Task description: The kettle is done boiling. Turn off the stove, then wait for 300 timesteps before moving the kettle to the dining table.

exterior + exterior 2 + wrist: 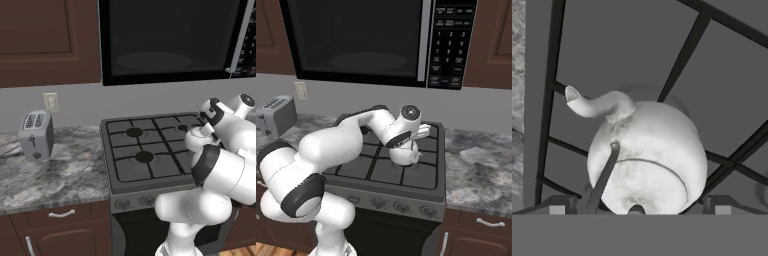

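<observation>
Pincer hangs right above the one white kettle; its fingers are spread. One kettle sits on the four-burner stove, toward its right edge.

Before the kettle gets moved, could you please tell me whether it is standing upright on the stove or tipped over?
Upright: the kettle sits level on the stove grate, lid on top, spout pointing sideways, in the hand view.
</observation>
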